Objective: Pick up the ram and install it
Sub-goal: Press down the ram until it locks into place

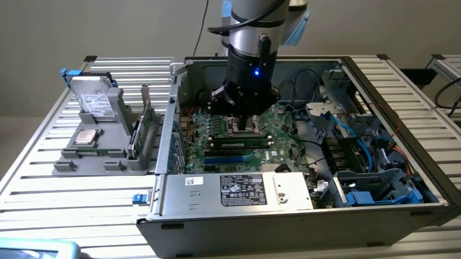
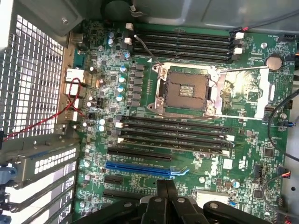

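one gripper [image 2: 166, 193] closed, empty | one ram [image 1: 241, 143] seated in motherboard [image 2: 243, 93] slot

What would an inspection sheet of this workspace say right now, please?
Surface: slatted table bearing an open PC case.
Job's things: ram, a green stick among the slots beside the socket; whether it is seated, cannot tell.
Clutter: grey fixture at the exterior view's left, holding a drive and green cards.
Grippers: gripper shut, nothing seen in it, above the motherboard.
Cables: blue cables inside the case; red wire by the grille.
Surroundings: pale wall.
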You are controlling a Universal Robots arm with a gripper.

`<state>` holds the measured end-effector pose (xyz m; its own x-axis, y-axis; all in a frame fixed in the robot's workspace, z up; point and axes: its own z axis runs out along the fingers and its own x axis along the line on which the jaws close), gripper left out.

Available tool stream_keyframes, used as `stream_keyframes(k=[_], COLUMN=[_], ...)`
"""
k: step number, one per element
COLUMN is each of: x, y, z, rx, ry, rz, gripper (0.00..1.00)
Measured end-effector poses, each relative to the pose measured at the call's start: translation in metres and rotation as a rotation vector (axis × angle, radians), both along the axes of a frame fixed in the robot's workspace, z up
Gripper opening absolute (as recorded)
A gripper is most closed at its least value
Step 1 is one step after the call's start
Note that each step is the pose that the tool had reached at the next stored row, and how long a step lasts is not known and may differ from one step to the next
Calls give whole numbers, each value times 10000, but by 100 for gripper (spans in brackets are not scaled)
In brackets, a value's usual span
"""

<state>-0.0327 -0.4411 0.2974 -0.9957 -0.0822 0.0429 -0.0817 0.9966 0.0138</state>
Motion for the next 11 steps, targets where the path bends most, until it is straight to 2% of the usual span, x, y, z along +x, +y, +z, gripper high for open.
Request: stream_keyframes(k=[11], x=[0], y=[0], z=[235], rx=[-44], ry=[55], rz=[-945], gripper=[11])
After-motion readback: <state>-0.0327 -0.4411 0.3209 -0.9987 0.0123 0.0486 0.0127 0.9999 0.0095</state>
